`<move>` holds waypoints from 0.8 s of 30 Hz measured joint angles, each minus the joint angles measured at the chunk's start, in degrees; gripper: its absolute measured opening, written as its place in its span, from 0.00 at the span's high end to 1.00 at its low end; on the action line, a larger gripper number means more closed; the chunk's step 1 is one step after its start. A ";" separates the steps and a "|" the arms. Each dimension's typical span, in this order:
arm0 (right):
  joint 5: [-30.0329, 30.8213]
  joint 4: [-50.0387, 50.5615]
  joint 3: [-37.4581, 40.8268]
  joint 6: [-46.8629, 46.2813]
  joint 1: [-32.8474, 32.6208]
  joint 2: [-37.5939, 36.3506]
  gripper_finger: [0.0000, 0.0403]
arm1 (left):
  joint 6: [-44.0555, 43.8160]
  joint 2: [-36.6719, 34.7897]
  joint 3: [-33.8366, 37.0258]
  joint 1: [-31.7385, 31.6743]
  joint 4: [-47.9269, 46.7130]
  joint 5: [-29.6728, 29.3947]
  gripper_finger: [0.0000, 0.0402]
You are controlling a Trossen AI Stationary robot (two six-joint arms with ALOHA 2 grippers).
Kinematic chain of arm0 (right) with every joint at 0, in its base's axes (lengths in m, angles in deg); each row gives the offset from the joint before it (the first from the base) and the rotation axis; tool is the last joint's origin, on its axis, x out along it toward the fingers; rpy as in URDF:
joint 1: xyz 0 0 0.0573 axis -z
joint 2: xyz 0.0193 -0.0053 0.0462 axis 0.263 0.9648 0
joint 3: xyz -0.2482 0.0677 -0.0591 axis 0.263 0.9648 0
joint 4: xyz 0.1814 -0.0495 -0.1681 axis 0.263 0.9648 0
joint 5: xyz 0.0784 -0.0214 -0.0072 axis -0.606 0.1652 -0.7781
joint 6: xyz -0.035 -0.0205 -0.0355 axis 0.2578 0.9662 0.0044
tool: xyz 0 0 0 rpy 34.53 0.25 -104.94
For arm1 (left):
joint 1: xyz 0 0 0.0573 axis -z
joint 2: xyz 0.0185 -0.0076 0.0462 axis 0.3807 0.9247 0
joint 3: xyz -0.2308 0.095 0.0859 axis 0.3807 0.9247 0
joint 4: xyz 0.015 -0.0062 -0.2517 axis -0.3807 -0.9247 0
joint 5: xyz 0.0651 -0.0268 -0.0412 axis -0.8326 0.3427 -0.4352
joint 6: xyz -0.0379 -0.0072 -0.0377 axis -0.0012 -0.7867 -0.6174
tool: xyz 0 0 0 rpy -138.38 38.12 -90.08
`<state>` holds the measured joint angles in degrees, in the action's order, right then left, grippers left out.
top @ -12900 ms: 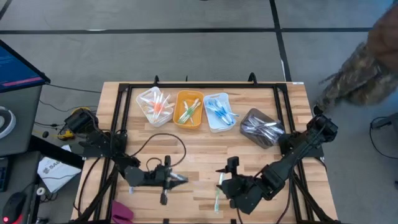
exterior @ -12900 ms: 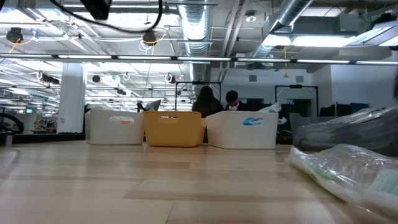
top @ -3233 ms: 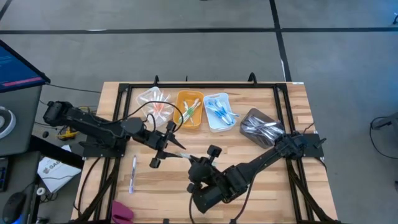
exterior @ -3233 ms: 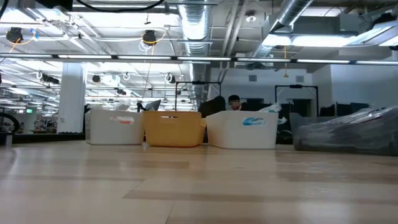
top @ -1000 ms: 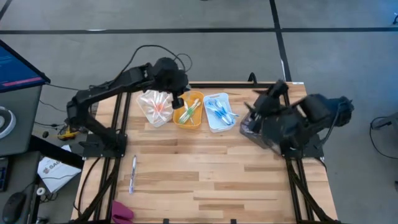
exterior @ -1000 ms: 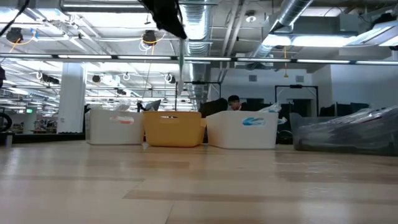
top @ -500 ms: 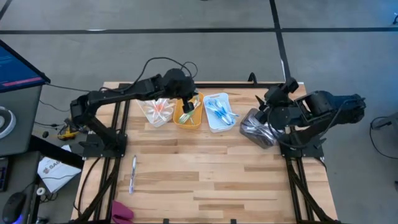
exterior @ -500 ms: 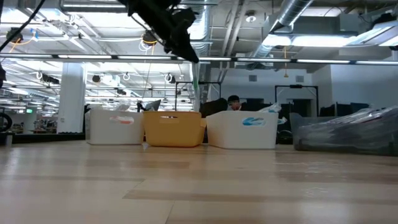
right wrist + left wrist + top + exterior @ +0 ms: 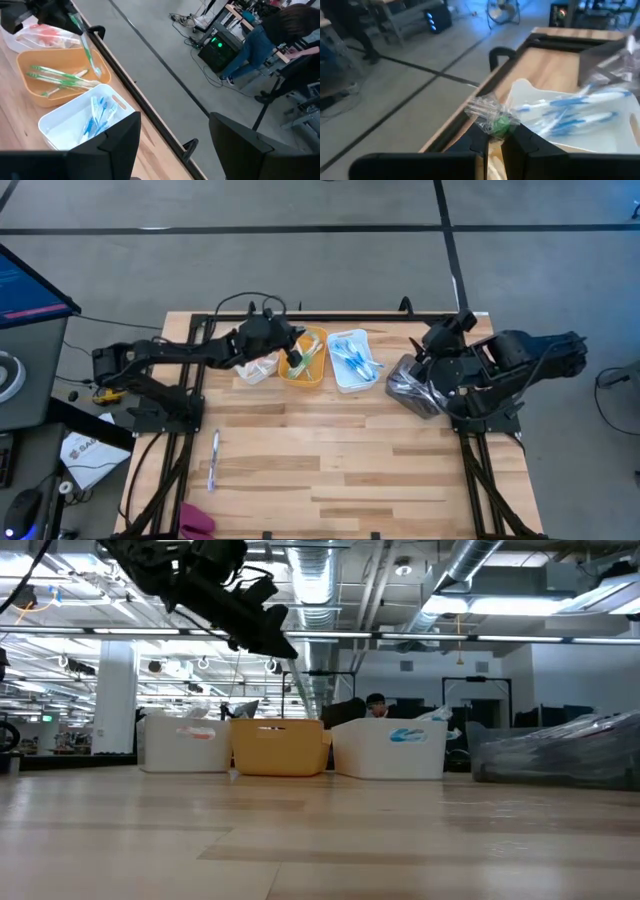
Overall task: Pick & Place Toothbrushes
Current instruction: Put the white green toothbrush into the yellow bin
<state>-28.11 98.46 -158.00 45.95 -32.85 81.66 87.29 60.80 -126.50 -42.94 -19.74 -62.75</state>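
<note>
I see a green toothbrush (image 9: 85,42) in its clear wrapper pinched in my left gripper (image 9: 293,358), hanging above the orange bin (image 9: 322,376), which already holds green ones. Blue brushes (image 9: 352,358) lie in the white bin (image 9: 343,385) beside it. My right gripper (image 9: 425,365) waits over the grey bin (image 9: 402,393), fingers apart, holding nothing.

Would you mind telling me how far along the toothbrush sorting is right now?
Done: green brushes lie in the orange bin, blue ones in the white bin. In hand: the left pincer holds a green toothbrush above the orange bin. Left: one wrapped toothbrush on the table.
</note>
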 joint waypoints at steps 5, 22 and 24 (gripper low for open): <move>0.11 -0.04 -0.04 0.49 0.00 -0.09 0.43 | -0.46 1.37 4.86 0.50 11.81 -1.09 0.95; 0.26 -0.04 -0.04 0.05 0.15 -0.09 0.43 | -4.77 8.00 7.73 0.55 16.57 -1.98 0.90; 0.26 0.02 -0.04 0.05 0.15 -0.09 0.43 | -4.77 8.00 7.73 0.55 16.47 -1.99 0.89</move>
<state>-27.85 98.48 -158.05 46.00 -32.70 81.57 82.52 68.80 -118.77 -42.38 -3.27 -64.74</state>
